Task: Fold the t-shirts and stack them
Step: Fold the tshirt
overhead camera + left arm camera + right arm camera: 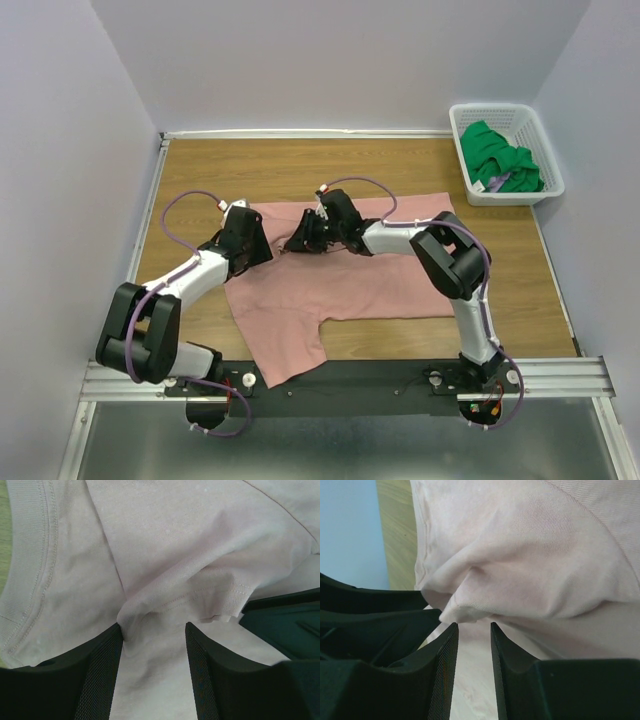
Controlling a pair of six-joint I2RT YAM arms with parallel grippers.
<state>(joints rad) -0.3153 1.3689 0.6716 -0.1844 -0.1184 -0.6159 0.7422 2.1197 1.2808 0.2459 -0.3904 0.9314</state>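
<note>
1. Pink t-shirt (340, 280) lies spread on the wooden table (200, 170), under and around both sets of fingers.
2. At the table's far right corner, well apart from either gripper, a white lattice basket (512, 196) holds a crumpled green t-shirt (495, 160).
3. A pale scrap (497, 183) among the green cloth may be a label; it is too small to read.
4. The left gripper (154, 627) stands with its fingers (102, 670) fairly wide apart. A raised ridge of pink cloth runs up from between the tips and touches the left-hand finger. The ribbed collar lies off to the left of it.
5. The right gripper (472, 626) has only a narrow gap between its fingers (445, 670). A folded hem corner sits just beyond the tips, not visibly clamped.
6. The two grippers sit close together on the shirt's upper part.
</note>
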